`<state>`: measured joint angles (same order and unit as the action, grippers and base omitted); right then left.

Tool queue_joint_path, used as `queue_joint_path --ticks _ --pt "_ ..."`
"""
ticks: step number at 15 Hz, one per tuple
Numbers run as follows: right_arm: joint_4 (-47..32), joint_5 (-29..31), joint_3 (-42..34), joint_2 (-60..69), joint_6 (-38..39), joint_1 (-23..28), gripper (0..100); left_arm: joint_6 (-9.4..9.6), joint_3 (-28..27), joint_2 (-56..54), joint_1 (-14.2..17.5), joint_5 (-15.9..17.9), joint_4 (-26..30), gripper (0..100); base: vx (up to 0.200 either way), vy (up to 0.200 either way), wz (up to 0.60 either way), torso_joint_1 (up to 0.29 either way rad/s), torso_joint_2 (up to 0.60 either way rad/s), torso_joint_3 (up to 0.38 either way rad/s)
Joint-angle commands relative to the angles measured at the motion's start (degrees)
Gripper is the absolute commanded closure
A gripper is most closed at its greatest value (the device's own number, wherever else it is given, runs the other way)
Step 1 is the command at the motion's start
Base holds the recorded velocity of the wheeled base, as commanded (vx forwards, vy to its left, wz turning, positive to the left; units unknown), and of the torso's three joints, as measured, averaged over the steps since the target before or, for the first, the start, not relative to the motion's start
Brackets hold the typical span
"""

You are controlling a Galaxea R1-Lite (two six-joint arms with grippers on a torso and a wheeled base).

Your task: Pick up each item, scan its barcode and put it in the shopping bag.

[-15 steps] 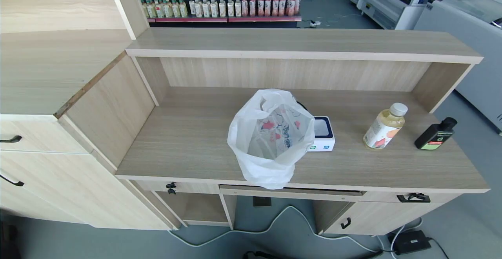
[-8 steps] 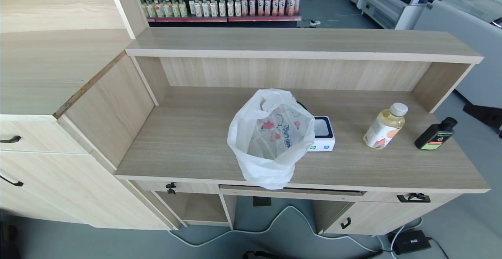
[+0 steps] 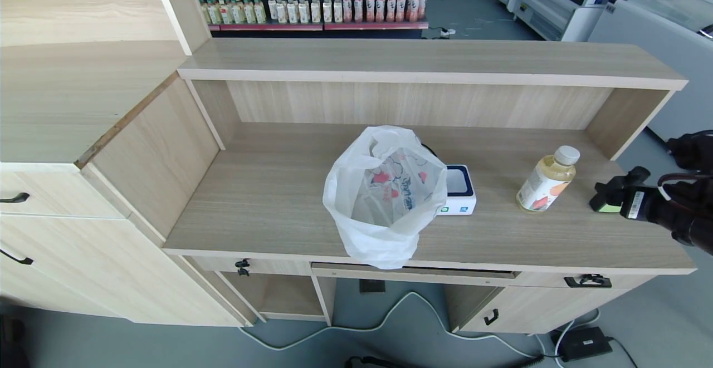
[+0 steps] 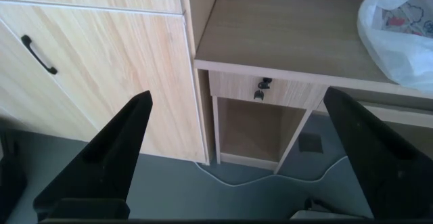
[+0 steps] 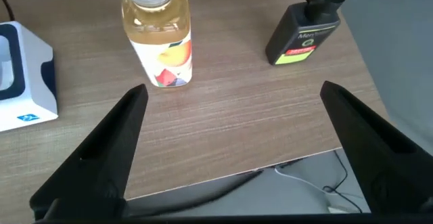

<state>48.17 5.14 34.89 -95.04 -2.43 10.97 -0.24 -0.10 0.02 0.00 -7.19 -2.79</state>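
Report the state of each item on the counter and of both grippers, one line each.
shopping bag: upright, mouth open
scanner: on the counter, beside the bag
juice bottle: upright, capped, not held
black bottle: upright, capped, not held
left gripper: open, empty
right gripper: open, empty, facing the two bottles

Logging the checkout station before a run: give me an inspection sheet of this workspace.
Surface: wooden counter, level.
Job's things: shopping bag open, mid-counter; scanner beside it; juice bottle and black bottle upright near the right end.
Clutter: nothing seen.
Pincers: left pincer open, low by the counter's left front; right pincer open, facing both bottles.
Cables: white cable on the floor under the counter.
Surroundings: drinks shelf, chest freezers behind.
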Motion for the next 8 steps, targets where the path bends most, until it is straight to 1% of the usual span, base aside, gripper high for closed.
queue_joint_path --ticks 1,3,4,6,8 --pt "6.94 -0.13 0.88 -11.13 -0.65 0.72 0 -0.02 0.01 -0.02 0.0 -0.01 -0.02 0 0.0 0.0 0.0 0.0 0.0 0.0" --pt "12.57 -0.57 3.17 -15.88 -0.56 0.37 0 -0.02 0.01 -0.02 0.0 -0.01 -0.02 0 0.0 0.0 0.0 0.0 0.0 0.0" --pt "13.53 -1.1 4.49 -17.11 -0.39 -0.07 0 -0.02 0.01 -0.02 0.0 -0.01 -0.11 0 0.0 0.0 0.0 0.0 0.0 0.0" --pt "15.73 -4.18 6.24 -19.48 -0.39 -1.22 0 -0.02 0.01 -0.02 0.0 -0.01 -0.02 0 0.0 0.0 0.0 0.0 0.0 0.0" --pt "18.28 -4.53 7.91 -22.03 -0.39 -2.62 0 -0.02 0.01 -0.02 0.0 -0.01 -0.02 0 0.0 0.0 0.0 0.0 0.0 0.0"
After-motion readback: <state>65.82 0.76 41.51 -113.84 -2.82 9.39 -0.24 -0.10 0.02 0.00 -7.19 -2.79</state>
